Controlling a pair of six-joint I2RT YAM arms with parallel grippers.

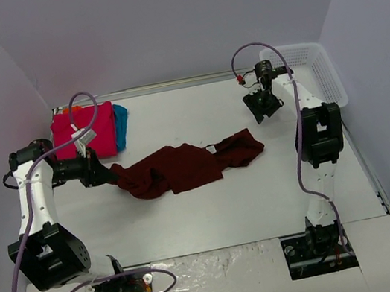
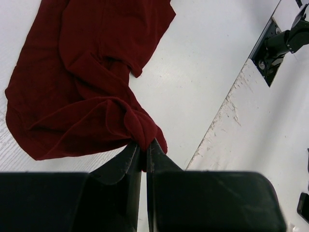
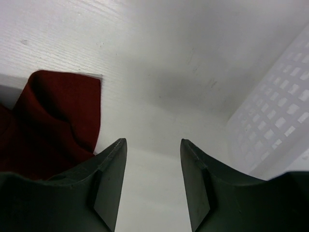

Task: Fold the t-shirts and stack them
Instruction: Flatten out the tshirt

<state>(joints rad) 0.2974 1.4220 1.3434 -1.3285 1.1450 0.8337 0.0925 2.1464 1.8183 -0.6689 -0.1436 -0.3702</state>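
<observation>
Spreading across most of the overhead view, the white counter [image 1: 265, 201] carries a large maroon t-shirt [image 1: 184, 167] that lies crumpled and stretched into a long band through the middle of the frame, running from centre left to just right of centre. A white mesh basket [image 1: 318, 71] sits at the upper right, against the counter's far right edge and well apart from the maroon cloth. At the upper left rests a folded pink t-shirt [image 1: 83, 132], with a teal t-shirt [image 1: 122, 125] showing along its right side and a sliver of an orange t-shirt [image 1: 71, 109] at its top edge; this pile is near the maroon shirt's left end but apart from it. The left gripper [image 1: 105, 173], at centre left, is pressed together on a bunched fold at the left tip of the maroon t-shirt; the left wrist view shows the cloth pinched between its black fingers. The right gripper [image 1: 263, 104], at the upper right and near the basket, is spread with nothing between its fingers, and the right wrist view shows the shirt's right end at lower left, beside that gripper but not touching it.
</observation>
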